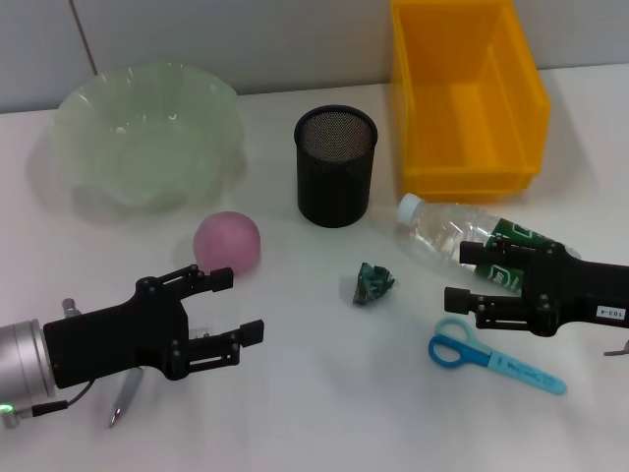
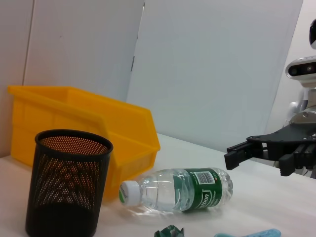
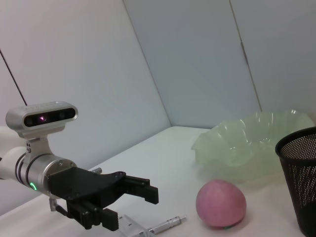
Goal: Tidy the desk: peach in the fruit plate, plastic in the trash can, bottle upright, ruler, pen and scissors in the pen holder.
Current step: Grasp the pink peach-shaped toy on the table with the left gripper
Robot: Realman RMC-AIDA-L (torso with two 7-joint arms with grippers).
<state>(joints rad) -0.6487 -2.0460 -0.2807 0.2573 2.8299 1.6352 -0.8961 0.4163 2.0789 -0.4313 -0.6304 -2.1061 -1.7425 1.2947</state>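
Peach [image 1: 227, 242] lies beside left gripper's [image 1: 228, 306] open jaws.

Black pincers [image 1: 233, 307], silver wrist [image 1: 20, 366], green light.

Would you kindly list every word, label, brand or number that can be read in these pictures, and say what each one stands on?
Bottle green label: white brand lettering and a barcode patch, too blurred to read.
Right gripper arm: a small white sticker with digits, too small to read.
Scissors blue blade cover: faint print, unreadable.
Pen holder, yellow bin, peach, fruit plate, crumpled plastic: no text visible.
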